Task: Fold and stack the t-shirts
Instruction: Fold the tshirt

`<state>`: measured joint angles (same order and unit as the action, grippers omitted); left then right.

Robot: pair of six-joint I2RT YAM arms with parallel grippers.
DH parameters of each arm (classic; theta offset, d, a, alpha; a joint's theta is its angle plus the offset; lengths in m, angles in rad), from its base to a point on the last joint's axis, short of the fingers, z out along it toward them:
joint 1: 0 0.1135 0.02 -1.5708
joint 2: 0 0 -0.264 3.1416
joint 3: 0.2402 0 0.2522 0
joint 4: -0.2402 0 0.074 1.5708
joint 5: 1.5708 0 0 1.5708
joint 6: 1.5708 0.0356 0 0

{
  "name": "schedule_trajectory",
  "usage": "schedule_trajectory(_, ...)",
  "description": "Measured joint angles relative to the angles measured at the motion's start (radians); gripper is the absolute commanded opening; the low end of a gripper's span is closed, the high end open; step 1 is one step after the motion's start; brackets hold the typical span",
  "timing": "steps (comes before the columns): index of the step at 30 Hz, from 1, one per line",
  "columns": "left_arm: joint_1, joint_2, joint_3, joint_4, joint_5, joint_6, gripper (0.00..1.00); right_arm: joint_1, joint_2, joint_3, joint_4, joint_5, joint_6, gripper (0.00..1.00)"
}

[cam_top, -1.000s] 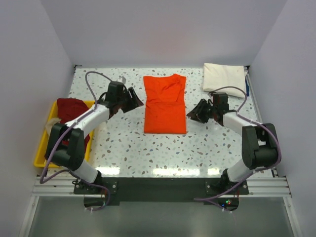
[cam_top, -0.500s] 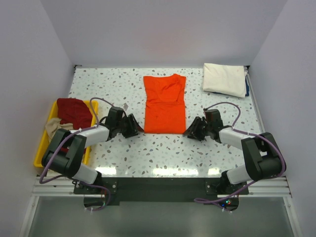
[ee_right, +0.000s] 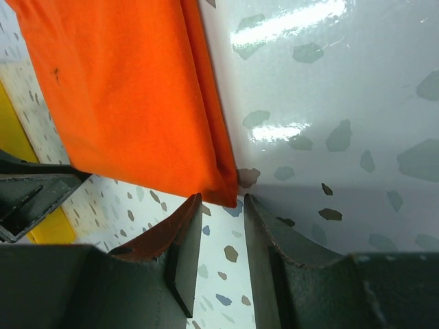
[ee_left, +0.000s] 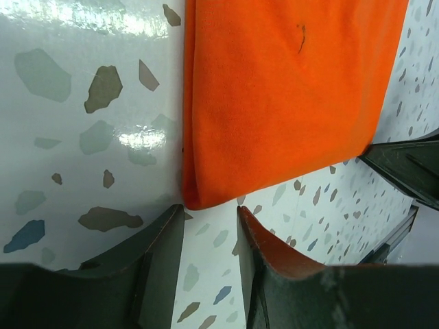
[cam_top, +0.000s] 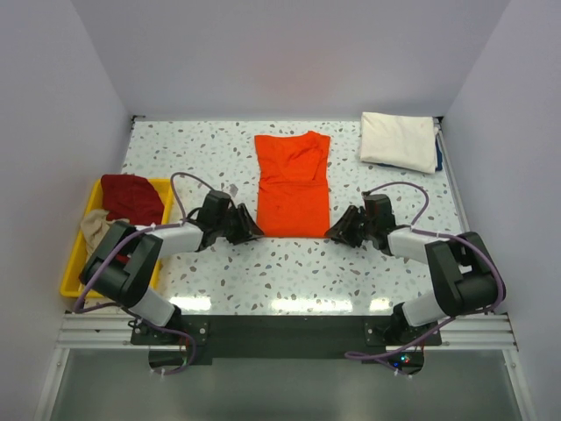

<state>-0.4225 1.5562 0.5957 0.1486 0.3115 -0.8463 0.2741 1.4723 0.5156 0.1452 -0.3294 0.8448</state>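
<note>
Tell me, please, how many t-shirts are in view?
4: orange t-shirt mid-table, cream-white t-shirt far right corner, dark red t-shirt and beige t-shirt in the yellow tray; others may be hidden.

White counter (cam_top: 289, 263) speckled with grey and brown chips. A folded orange shirt (cam_top: 293, 184) lies flat at its middle, long side running away from the arms. A folded cream shirt (cam_top: 397, 139) lies at the far right corner, a blue strip (cam_top: 437, 153) showing along its right side. A yellow tray (cam_top: 70, 281) sits at the left edge.

orange t-shirt (cam_top: 293, 186) folded flat, table centre | cream t-shirt (cam_top: 398, 139) folded, far-right corner | dark red t-shirt (cam_top: 131, 196) crumpled
</note>
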Motion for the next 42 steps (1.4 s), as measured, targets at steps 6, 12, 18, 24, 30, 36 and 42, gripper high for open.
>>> schedule_trajectory(6,-0.037,0.008,0.003,0.016,-0.044,-0.037,0.4,0.0,0.029,-0.008,0.072,-0.006,0.026,0.33)
schedule_trajectory(12,-0.045,0.009,0.003,0.016,-0.077,-0.061,0.33,0.0,0.055,-0.015,0.122,-0.019,0.039,0.27)
schedule_trajectory(18,-0.048,0.013,0.003,0.01,-0.108,-0.062,0.14,0.0,0.083,-0.022,0.166,-0.033,0.056,0.14)
schedule_trajectory(24,-0.052,0.018,0.003,0.011,-0.121,-0.053,0.0,0.0,0.09,-0.026,0.176,-0.04,0.059,0.0)
schedule_trajectory(30,-0.076,-0.017,-0.023,0.002,-0.145,-0.053,0.0,0.0,0.04,-0.06,0.157,-0.04,0.051,0.0)
schedule_trajectory(36,-0.135,-0.154,-0.125,-0.019,-0.174,-0.064,0.0,0.0,-0.132,-0.155,0.09,-0.059,0.034,0.0)
schedule_trajectory(42,-0.258,-0.355,-0.241,-0.043,-0.221,-0.121,0.0,0.0,-0.462,-0.24,-0.058,-0.072,0.009,0.0)
